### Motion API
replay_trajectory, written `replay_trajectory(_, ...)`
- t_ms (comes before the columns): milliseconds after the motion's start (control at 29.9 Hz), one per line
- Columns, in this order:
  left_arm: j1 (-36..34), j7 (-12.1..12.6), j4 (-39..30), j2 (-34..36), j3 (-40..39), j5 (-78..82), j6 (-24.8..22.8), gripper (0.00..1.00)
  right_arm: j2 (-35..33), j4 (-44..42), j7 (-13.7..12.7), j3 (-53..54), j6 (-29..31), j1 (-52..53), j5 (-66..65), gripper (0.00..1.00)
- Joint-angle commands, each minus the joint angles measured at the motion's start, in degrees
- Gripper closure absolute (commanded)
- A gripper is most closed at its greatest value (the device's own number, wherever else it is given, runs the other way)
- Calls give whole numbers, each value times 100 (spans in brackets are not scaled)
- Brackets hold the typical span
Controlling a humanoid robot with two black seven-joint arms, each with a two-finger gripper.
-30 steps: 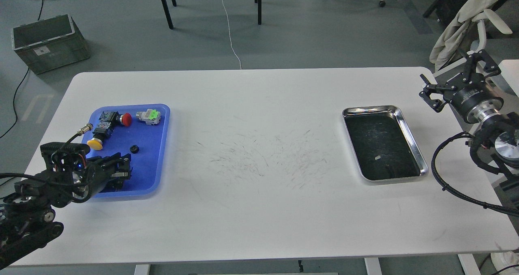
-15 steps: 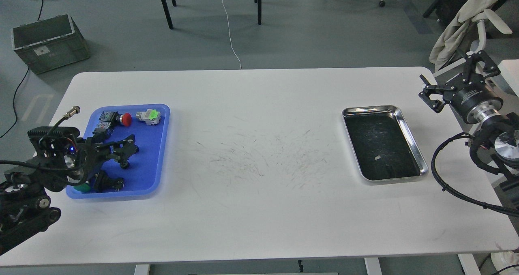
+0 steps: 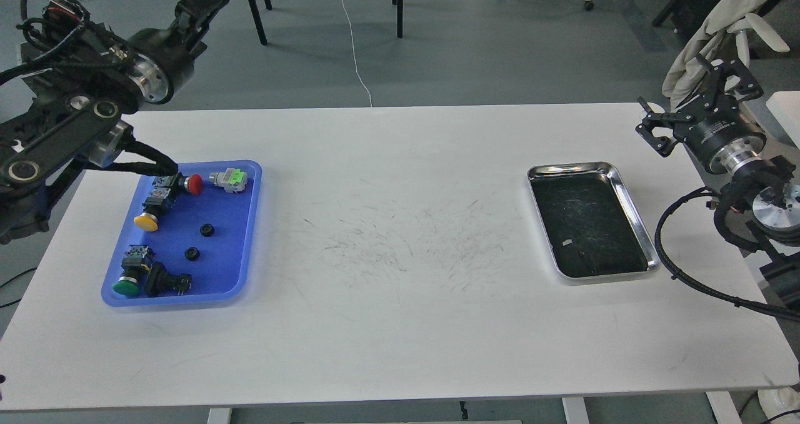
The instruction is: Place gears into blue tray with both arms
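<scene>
White tabletop [image 3: 400, 180] carries the blue tray [image 3: 247, 224]; both gears [image 3: 207, 229] [image 3: 192, 253] lie inside it. Above the tray, my left gripper [image 3: 199, 2] is empty, but too dark to judge how open it is. Far from the tray, my right gripper [image 3: 694, 108] is spread wide, empty.

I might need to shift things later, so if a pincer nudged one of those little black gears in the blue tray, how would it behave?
The gear lies flat, so it would probably slide, not roll. It looks tiny, likely light and easily flicked. The blue tray has a low rim that should stop it.
</scene>
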Motion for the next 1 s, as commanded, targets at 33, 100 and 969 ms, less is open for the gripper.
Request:
replay_trajectory(33,72,-186,506,-675,-1041,-1381,22,2,152,17,0,63,3,33,6,1)
replay_trajectory(100,352,-273,612,-843,-1428,-2015,22,2,328,61,-8,71,3,33,6,1)
replay_trajectory(969,1267,-1355,2476,-1502,-2010,-3705,-1341,1,452,1292,9,687,-322,-512,41,1)
